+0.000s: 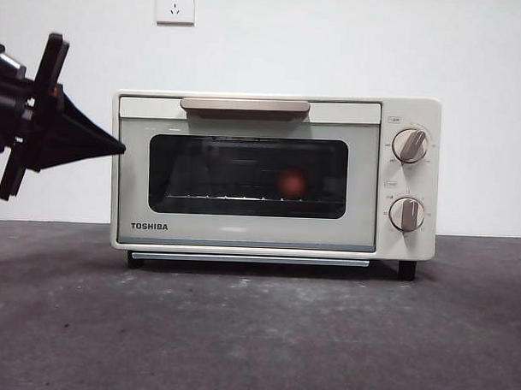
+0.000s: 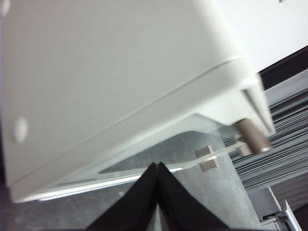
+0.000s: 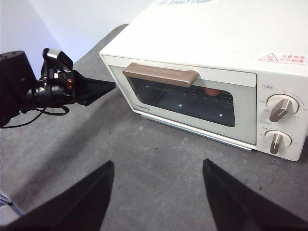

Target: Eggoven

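The cream TOSHIBA oven point(image 1: 242, 237) stands on the dark table with its glass door closed. The reddish-brown egg point(image 1: 292, 183) lies inside on the rack, seen dimly through the glass; it also shows in the right wrist view point(image 3: 211, 90). My left gripper point(image 1: 121, 146) is shut and empty, its tip at the oven's upper left front edge; the right wrist view shows the left gripper point(image 3: 113, 85) there too. In the left wrist view my left gripper point(image 2: 158, 166) points at the oven's side point(image 2: 110, 72). My right gripper point(image 3: 158, 161) is open and empty, above the table before the oven point(image 3: 216, 43).
The oven's brown door handle point(image 1: 245, 105) runs along the top of the door, with two knobs point(image 1: 409, 145) on its right panel. A white wall with a socket point(image 1: 175, 4) stands behind. Grey table surface point(image 1: 256, 332) lies in front of the oven.
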